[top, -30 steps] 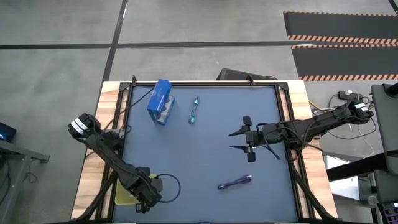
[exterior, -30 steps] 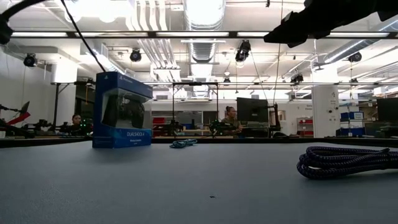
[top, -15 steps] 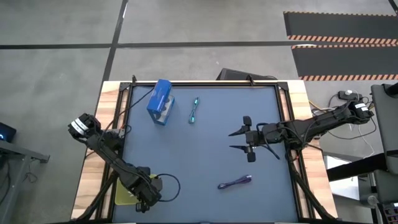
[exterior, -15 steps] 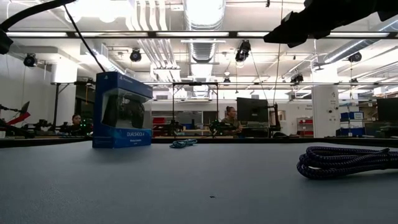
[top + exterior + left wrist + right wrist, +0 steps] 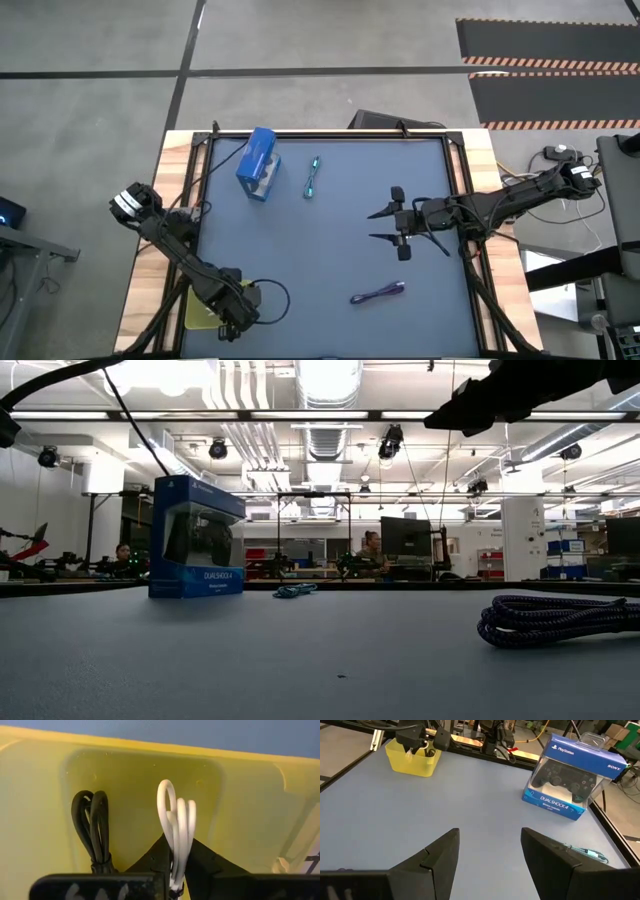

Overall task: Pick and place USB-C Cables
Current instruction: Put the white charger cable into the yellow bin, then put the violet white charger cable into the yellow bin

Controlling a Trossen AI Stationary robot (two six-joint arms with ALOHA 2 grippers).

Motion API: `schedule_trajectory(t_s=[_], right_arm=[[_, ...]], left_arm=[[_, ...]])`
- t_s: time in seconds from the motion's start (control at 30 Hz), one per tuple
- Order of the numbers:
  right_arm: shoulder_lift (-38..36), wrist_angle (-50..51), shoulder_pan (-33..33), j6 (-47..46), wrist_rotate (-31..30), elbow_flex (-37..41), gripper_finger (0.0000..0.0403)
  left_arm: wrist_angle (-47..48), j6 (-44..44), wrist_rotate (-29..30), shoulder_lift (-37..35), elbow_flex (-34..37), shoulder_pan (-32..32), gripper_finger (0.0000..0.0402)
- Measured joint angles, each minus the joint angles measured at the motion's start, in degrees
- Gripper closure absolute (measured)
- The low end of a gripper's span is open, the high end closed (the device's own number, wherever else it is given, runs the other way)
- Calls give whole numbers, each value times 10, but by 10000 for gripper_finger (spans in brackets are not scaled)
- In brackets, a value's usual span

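Tool on the left arm (image 5: pixel 175 870) hangs inside the yellow bin (image 5: pixel 250 810) off the table's (image 5: pixel 330 240) 7 o'clock corner, its fingers narrow around the white USB-C cable (image 5: pixel 176 827), whose loops stand up between them; whether they pinch it or only flank it is hard to say. Right tool (image 5: pixel 385 226) hovers over the table toward 3 o'clock, fingers spread wide and holding nothing.

Largest on the blue table is the boxed DualShock 4 controller (image 5: pixel 258 165), standing near 11 o'clock. Next, the purple USB-C cable (image 5: pixel 378 293) lies toward 5 o'clock, well apart from the box. The teal USB-C cable (image 5: pixel 313 178) rests just beside the box at 12 o'clock. The black USB-C cable (image 5: pixel 95 832) sits in the bin beside the white one.
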State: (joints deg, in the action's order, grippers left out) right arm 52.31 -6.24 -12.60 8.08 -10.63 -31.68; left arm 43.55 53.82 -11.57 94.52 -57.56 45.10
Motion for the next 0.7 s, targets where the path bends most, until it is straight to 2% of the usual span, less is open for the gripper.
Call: schedule_trajectory(t_s=[0.4,0.7], right_arm=[[0,0,0,-1,0,0,197],[0,0,0,-6,0,0,197]], left_arm=[[10,14,-2,0,-3,0,302],[12,11,-9,-7,-44,-1,292]])
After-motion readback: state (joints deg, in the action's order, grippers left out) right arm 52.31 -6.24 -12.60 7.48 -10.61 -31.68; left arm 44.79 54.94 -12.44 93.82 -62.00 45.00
